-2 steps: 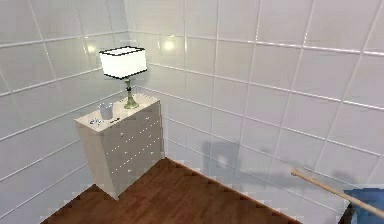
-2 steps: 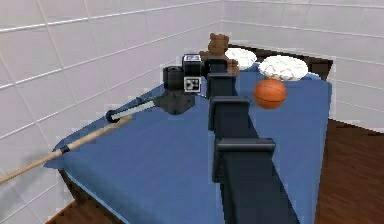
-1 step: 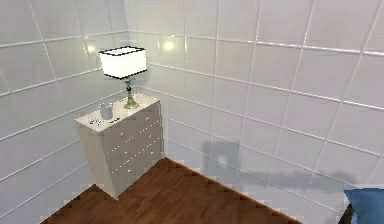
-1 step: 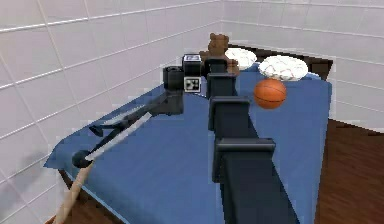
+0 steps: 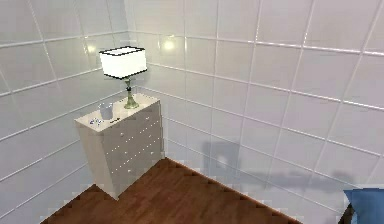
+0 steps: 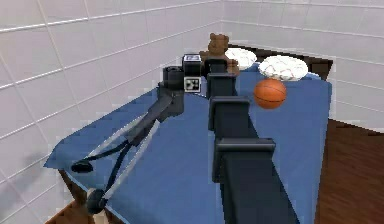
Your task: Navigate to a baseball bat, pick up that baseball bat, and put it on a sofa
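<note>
In the arm side view my arm (image 6: 235, 150) reaches out over a bed with a blue cover (image 6: 300, 130). Left of its two white marked squares (image 6: 190, 78), my gripper (image 6: 92, 185) stretches down toward the bed's near left corner, dark body first and then thin fingers. The blue cover and the bed's edge lie behind its far end, and it holds nothing. No shape here reads clearly as a baseball bat.
On the bed lie an orange ball (image 6: 270, 92), white pillows (image 6: 285, 68) and a brown teddy bear (image 6: 217, 48). In the forward view a white dresser (image 5: 122, 140) with a lamp (image 5: 124, 65) and a mug (image 5: 106, 109) stands against the white panelled wall. Wood floor (image 5: 190, 200) lies ahead, with a blue corner (image 5: 365, 205) at the bottom right.
</note>
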Controlling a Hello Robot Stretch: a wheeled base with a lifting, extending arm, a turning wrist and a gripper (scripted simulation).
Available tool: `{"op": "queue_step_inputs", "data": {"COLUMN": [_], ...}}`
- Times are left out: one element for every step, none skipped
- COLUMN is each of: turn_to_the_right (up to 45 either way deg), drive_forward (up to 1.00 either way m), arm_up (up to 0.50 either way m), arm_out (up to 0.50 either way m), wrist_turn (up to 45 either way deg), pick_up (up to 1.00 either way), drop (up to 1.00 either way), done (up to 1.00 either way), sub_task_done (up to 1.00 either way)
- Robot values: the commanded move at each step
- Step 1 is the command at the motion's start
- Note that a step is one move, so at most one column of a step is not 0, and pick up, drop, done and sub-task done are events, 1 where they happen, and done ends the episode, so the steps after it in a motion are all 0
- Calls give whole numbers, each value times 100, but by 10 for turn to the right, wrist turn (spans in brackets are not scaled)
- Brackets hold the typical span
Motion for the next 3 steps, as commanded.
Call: {"op": "queue_step_inputs", "data": {"turn_to_the_right": [0,-450,-180], "drive_forward": [0,0,0], "arm_up": [0,0,0], "arm_out": [-26,0,0], "wrist_turn": [0,0,0], "pick_up": [0,0,0], "drop": [0,0,0], "done": [0,0,0], "sub_task_done": [0,0,0]}}
